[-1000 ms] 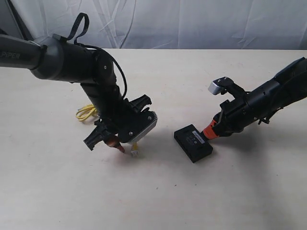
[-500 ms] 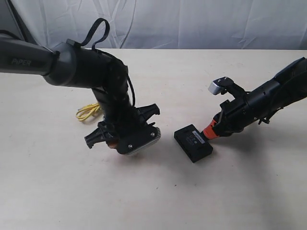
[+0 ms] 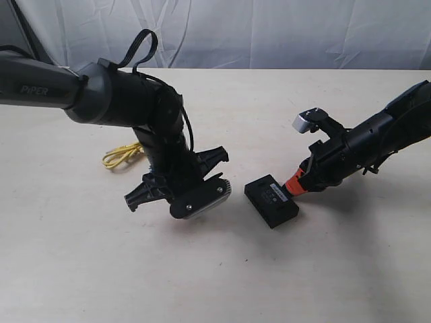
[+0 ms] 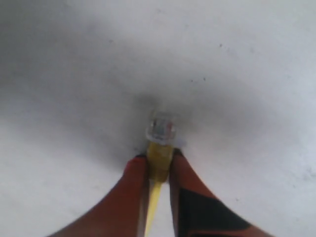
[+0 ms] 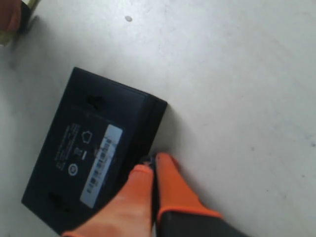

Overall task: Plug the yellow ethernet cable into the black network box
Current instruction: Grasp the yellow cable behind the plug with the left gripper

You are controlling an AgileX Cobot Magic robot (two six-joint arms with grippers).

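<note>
Exterior view: I look down across the table (image 3: 222, 282) toward a white backdrop (image 3: 269, 33). Left wrist view: very close, facing the table past the yellow ethernet cable (image 4: 159, 160). Right wrist view: close on the black network box (image 5: 89, 148), shared with my exterior view.

The yellow ethernet cable (image 3: 121, 157) (clear-plugged) lies partly coiled left of the flat black network box (image 3: 271, 200).

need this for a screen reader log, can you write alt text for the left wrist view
The left hand pinches the yellow ethernet cable between two orange fingers, just behind its clear plug, which points out over the pale table. The picture is slightly blurred.
</note>
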